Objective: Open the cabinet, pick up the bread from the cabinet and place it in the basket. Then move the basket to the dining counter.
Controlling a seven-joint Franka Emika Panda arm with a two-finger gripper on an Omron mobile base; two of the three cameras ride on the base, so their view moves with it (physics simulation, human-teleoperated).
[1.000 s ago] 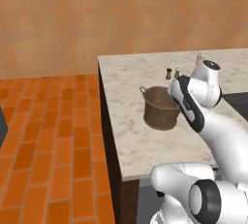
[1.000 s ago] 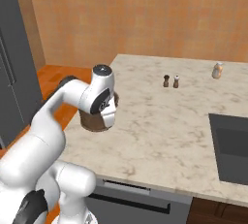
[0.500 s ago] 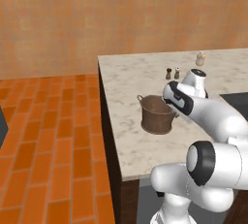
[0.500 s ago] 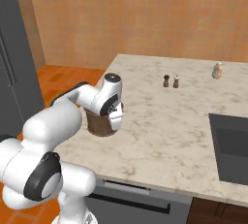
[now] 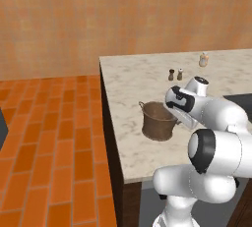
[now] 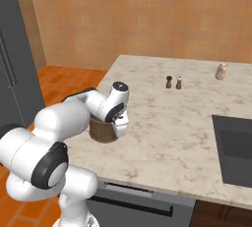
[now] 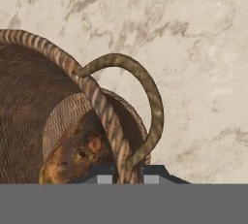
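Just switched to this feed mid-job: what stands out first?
The white arm's gripper is shut on the rim of the brown basket, which sits on the pale marble counter near its left edge. In the hand view, the bread lies inside the basket. Two small shakers stand farther back.

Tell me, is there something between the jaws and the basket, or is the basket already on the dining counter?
Nothing is between them: the gripper is shut on the rim of the basket, with the bread inside. The basket already stands on the dining counter.
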